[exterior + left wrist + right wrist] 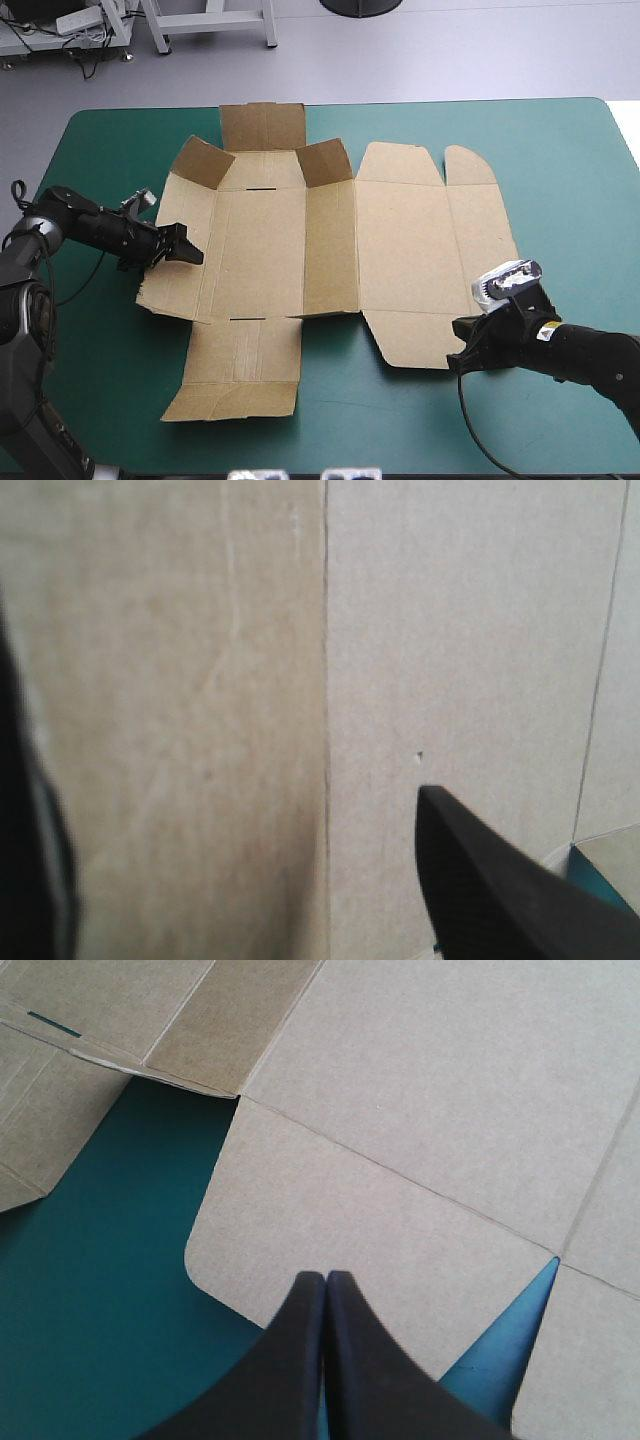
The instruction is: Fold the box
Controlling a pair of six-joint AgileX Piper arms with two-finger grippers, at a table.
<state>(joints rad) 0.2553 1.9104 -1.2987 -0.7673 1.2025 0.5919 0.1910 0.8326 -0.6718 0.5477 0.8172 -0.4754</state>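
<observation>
- The high view is bright and even. The light looks to come from overhead, and there's no glare on the teal-green surface [100, 400].
- The box [330, 240] throws only short, soft shadows, behind its raised far flaps and in a dark strip under its edge by the left gripper [193, 254].
- In the left wrist view, the board on one side of the crease is dimmer than the other. The black fingers [500, 890] look mushy, probably too close.
- The right wrist view is evenly lit, with a faint sheen on the right gripper [325, 1282] where its tips meet.
</observation>
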